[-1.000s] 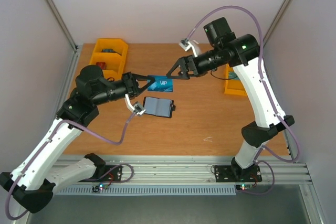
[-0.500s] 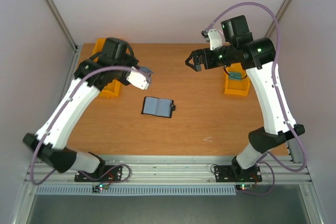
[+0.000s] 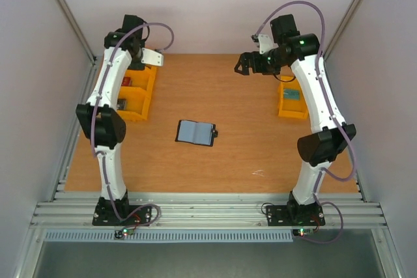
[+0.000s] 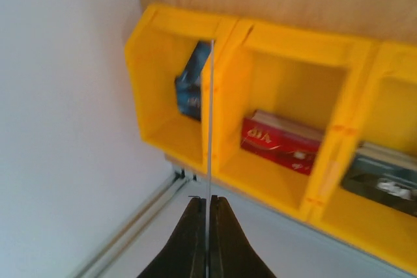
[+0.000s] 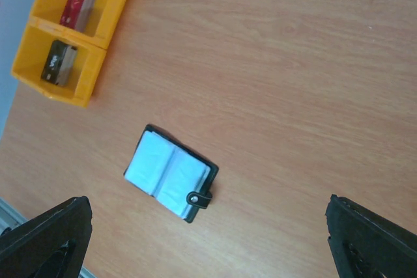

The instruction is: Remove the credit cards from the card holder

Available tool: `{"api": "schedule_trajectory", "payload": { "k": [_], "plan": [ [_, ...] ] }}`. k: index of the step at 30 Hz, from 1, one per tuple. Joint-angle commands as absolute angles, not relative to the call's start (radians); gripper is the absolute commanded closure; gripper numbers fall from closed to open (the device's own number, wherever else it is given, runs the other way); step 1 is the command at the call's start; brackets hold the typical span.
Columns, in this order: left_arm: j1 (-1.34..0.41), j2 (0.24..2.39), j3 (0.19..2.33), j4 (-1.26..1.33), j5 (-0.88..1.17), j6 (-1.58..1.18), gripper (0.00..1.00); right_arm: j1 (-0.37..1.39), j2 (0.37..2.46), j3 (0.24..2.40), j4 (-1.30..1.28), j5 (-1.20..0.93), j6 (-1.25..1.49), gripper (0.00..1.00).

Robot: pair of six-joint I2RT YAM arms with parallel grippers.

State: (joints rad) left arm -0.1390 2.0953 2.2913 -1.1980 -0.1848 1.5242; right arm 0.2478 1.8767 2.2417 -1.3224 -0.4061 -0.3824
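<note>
The card holder [image 3: 195,133] lies open near the table's middle, pale inner panels up and snap tab [image 5: 199,198] at its side; no card shows in it. My left gripper [image 4: 208,198] is shut on a thin credit card [image 4: 210,122], seen edge-on, held above the yellow bins [image 4: 293,50] at the back left. In the top view that gripper [image 3: 140,63] hangs over those bins [image 3: 133,89]. A blue card [image 4: 191,86] and a red card [image 4: 280,141] sit in two compartments. My right gripper [image 3: 242,66] is open and empty, high above the table behind the card holder [image 5: 171,174].
A dark card [image 4: 384,177] lies in a third compartment of the left bins [image 5: 65,37]. Another yellow bin [image 3: 292,99] stands at the right edge, under my right arm. Grey walls close in the left, back and right sides.
The left arm carried the blue card from above the card holder to the back-left bins. The right gripper drew back and downward.
</note>
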Motion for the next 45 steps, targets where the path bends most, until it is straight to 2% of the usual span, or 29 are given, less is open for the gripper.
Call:
{"api": "schedule_trajectory", "payload": {
  "k": [1, 10, 18, 25, 32, 45],
  "plan": [
    [-0.076, 2.231, 2.352, -0.976, -0.297, 1.479, 1.00, 0.202, 1.926, 2.300, -1.302, -0.448, -0.365, 0.02],
    [-0.017, 2.425, 2.378, -0.500, -0.343, 1.524, 1.00, 0.169, 2.034, 2.372, -1.315, -0.488, -0.331, 0.01],
    [0.024, 2.539, 2.393, -0.351, -0.261, 1.584, 1.00, 0.168, 2.022, 2.367, -1.327, -0.448, -0.328, 0.02],
    [0.052, 2.564, 2.436, -0.390, -0.241, 1.614, 1.00, 0.167, 2.008, 2.366, -1.321, -0.445, -0.312, 0.02],
    [0.057, 2.419, 2.284, -0.419, -0.179, 1.503, 1.00, 0.167, 2.015, 2.368, -1.317, -0.452, -0.312, 0.01],
    [0.071, 2.440, 2.348, -0.652, -0.218, 1.479, 1.00, 0.167, 2.016, 2.365, -1.338, -0.465, -0.327, 0.01]
  ]
}}
